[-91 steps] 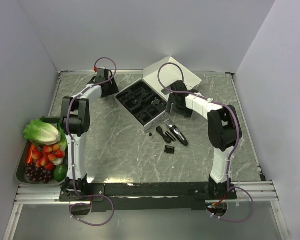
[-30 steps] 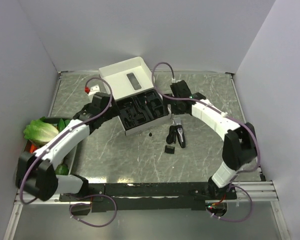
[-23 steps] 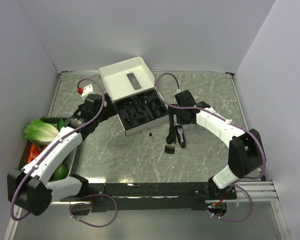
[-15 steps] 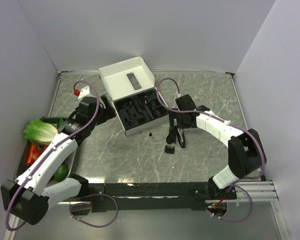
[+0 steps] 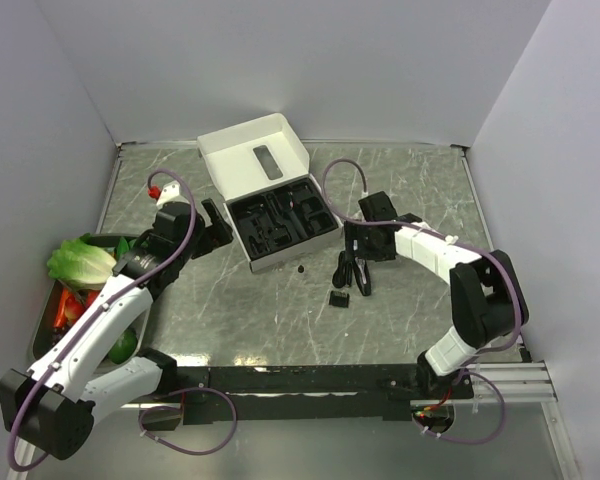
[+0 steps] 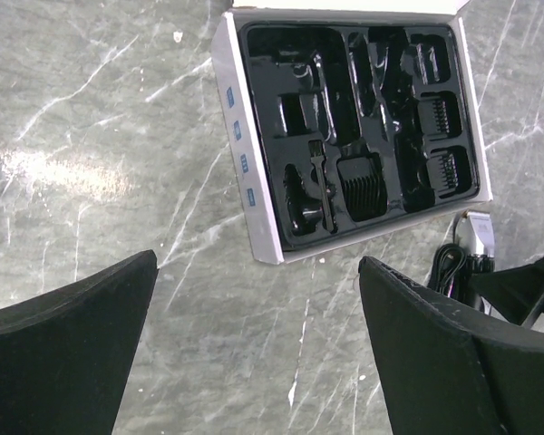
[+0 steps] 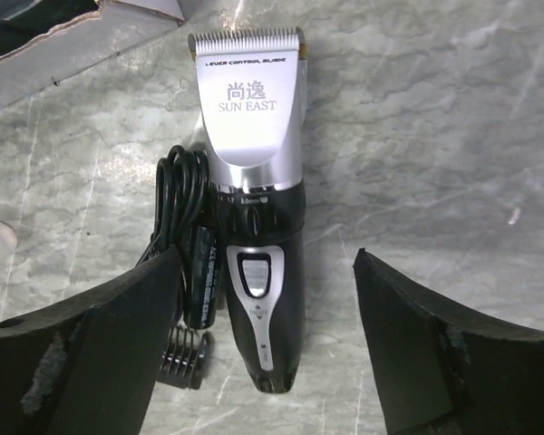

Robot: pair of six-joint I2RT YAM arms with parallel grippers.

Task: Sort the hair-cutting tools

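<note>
The black-and-silver hair clipper (image 7: 254, 217) lies flat on the table, blade toward the box; it also shows in the top view (image 5: 361, 271). A coiled black cord (image 7: 181, 227) lies against its left side, with a small black comb attachment (image 7: 183, 355) near its tail. My right gripper (image 7: 267, 349) is open, low over the clipper, one finger on each side. My left gripper (image 6: 254, 353) is open and empty, to the left of the open box (image 6: 245, 181). Several comb attachments (image 6: 361, 186) sit in its black insert.
The box's white lid (image 5: 255, 163) stands open toward the back wall. A small dark bit (image 5: 300, 268) lies on the table before the box. A tray (image 5: 42, 335) with lettuce (image 5: 83, 262), strawberries and other produce sits at the left edge, beside my left arm.
The box was turned and shifted left earlier. Over the last second my left arm drew back from the box toward the near left. My right gripper moved from the box down over the clipper.
</note>
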